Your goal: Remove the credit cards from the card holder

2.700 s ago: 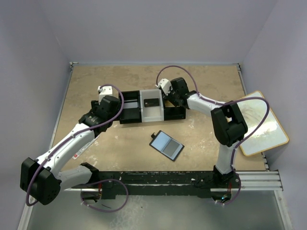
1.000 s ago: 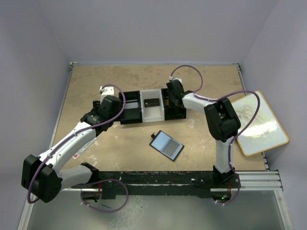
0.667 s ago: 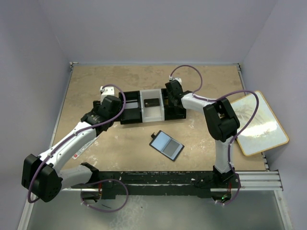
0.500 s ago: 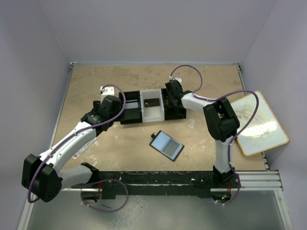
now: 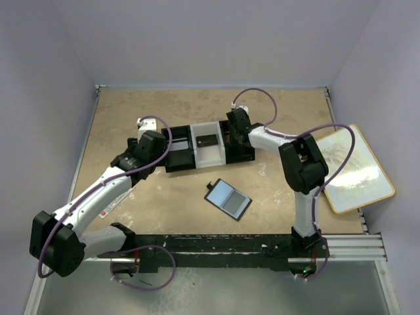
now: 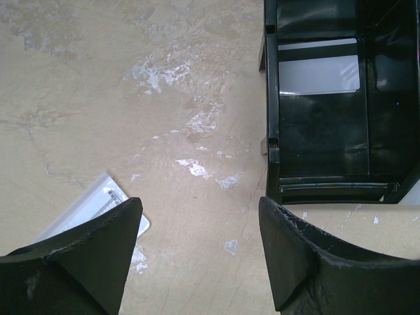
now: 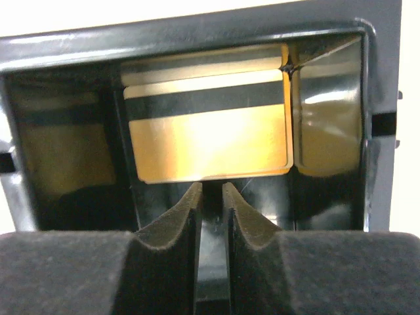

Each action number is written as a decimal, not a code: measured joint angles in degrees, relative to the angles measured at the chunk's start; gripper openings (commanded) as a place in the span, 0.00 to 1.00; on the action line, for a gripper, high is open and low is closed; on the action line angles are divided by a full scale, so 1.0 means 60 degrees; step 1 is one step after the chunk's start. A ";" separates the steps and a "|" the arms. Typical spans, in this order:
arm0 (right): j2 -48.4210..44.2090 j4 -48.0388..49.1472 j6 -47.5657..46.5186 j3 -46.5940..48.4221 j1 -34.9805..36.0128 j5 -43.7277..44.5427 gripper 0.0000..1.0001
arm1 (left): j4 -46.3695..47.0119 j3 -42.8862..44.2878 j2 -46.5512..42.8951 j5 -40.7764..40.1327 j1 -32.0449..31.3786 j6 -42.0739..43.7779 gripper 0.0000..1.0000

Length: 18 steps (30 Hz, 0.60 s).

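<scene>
The right hand [image 7: 211, 190] is seen with its fingers parted by only a narrow slot, and nothing is held between them. Just beyond the fingertips, toward the top of the wrist frame, a gold card [image 7: 209, 131] is seen inside the end compartment of the tray [image 7: 197, 33], apparently lying flat on the floor, though a slight lean against the far wall cannot be ruled out. Its long axis is set across the frame from left to right, crossways to the fingers, with the dark stripe along its upper edge. A dark card [image 5: 209, 140] is seen in the white middle compartment, its long axis also left to right in the overhead view. The card holder [image 5: 228, 198] is found on the bench [image 5: 164, 197] near the centre of the overhead view, below the tray and well apart from it, lying open with its sleeves up. Its long axis is angled from upper left to lower right. Whether any card is left in it cannot be told. The right hand is judged the nearer to it, almost straight above it in the frame. The left hand [image 6: 198, 210] is held wide open and empty over bare bench beside the tray's other end, a white packet [image 6: 98, 207] at the frame's lower left.
</scene>
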 measured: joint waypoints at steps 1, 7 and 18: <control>-0.0076 -0.0026 -0.0004 -0.0044 0.0000 -0.0084 0.26 | -0.0004 0.0000 0.0000 0.0000 0.0000 0.0000 0.70; -0.1632 -0.0131 -0.0025 -0.0583 0.0004 -0.0608 0.31 | 0.0000 0.0000 -0.0007 0.0066 0.0000 0.0000 0.70; -0.6437 0.0856 0.0878 -0.4277 0.0000 -0.1749 0.38 | 0.0113 -0.0080 -0.0419 0.1268 0.0000 -0.0040 0.71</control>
